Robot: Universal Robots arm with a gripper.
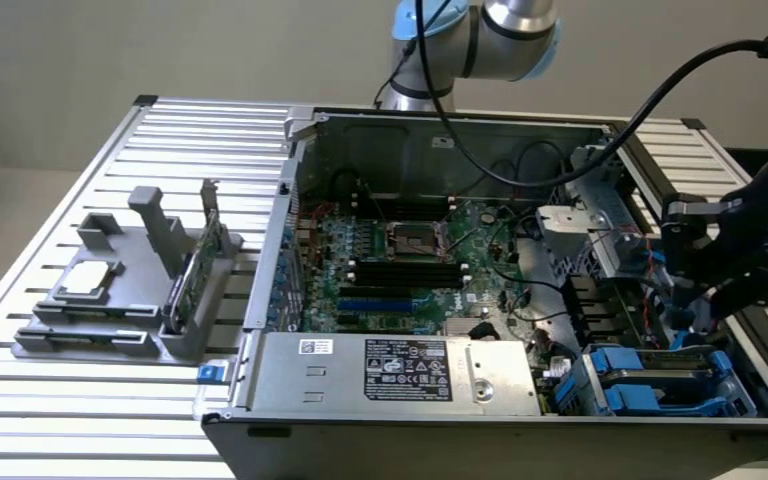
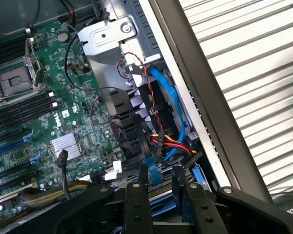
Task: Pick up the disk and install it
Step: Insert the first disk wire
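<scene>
Black two-fingered tool (image 1: 694,318) hangs inside the open dark metal computer case (image 1: 491,425), at the exterior view's right, close to that side wall. The case sits on the slatted metal table (image 1: 77,420).

In the wrist view the fingers (image 2: 136,195) stand part-way apart with a blue strip filling the gap. I read that strip as part of the case and drive bay beyond, not a disk between the fingers. Contact itself is hard to see, so the empty grip is a judgement. Only cables and case parts show at the fingertips.

Key relation: the drive bay with blue plastic carriers (image 1: 624,385) is in the case's near corner on the exterior view's right. It lies just below the tool and a little toward the front wall, so the empty tool is near the bay and above it.

A bundle of red, yellow and black wires (image 2: 173,141) and a blue flat cable (image 2: 168,92) run just beyond the fingertips, between the tool and the side wall. That looks like a tight, cluttered gap.

The green motherboard (image 1: 411,250) lies off toward the exterior view's left. The grey plastic parts holder (image 1: 104,330) on the table is well apart and has no disk in it.
</scene>
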